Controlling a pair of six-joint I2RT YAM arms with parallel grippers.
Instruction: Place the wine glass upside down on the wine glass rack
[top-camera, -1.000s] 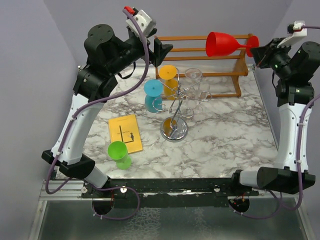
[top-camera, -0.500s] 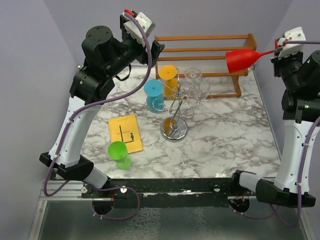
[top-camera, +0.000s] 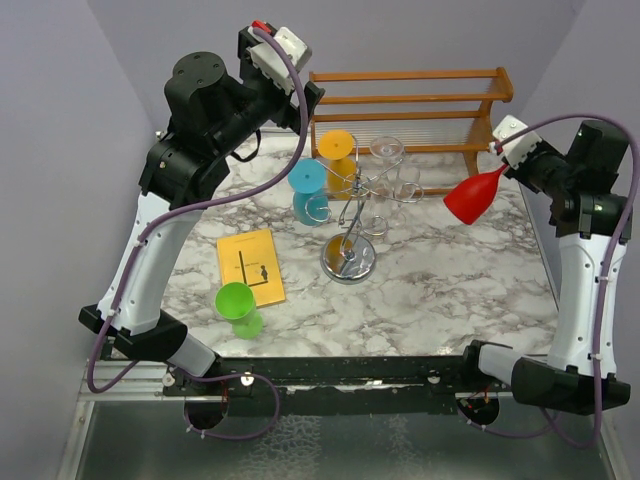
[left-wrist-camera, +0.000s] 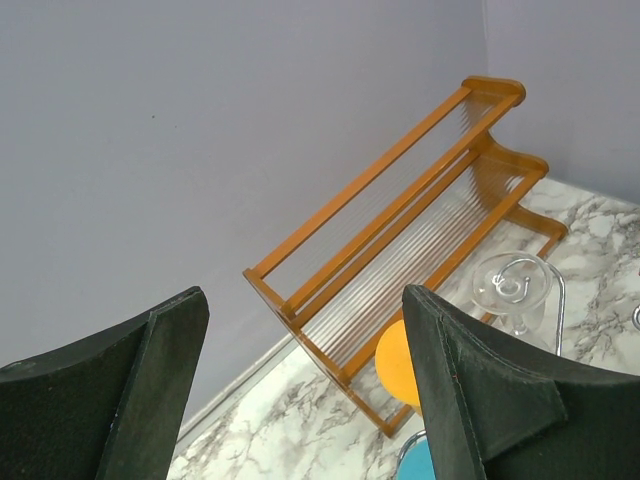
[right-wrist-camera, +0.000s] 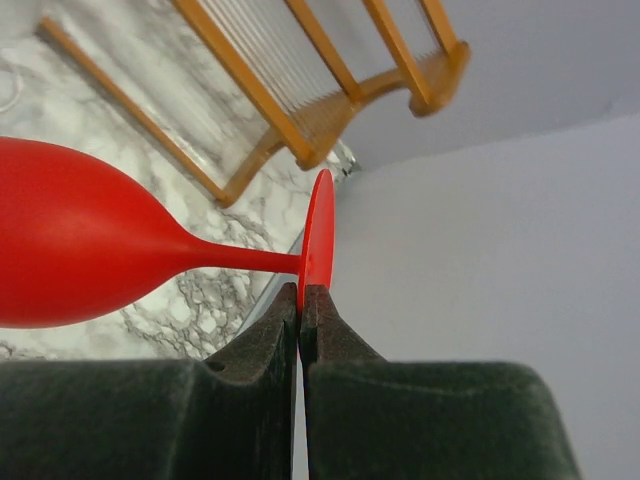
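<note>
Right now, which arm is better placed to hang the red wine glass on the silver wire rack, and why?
Right. The right jaws are shut on the foot of the red wine glass, its bowl pointing toward the wire rack. The left jaws are open, empty, up by the wooden shelf.

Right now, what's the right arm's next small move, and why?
Probably carry the red wine glass a little leftward toward the wine glass rack. The right gripper is shut on its foot, the bowl hangs tilted down, off to the rack's right and apart from its wire arms, so it isn't hooked yet.
</note>
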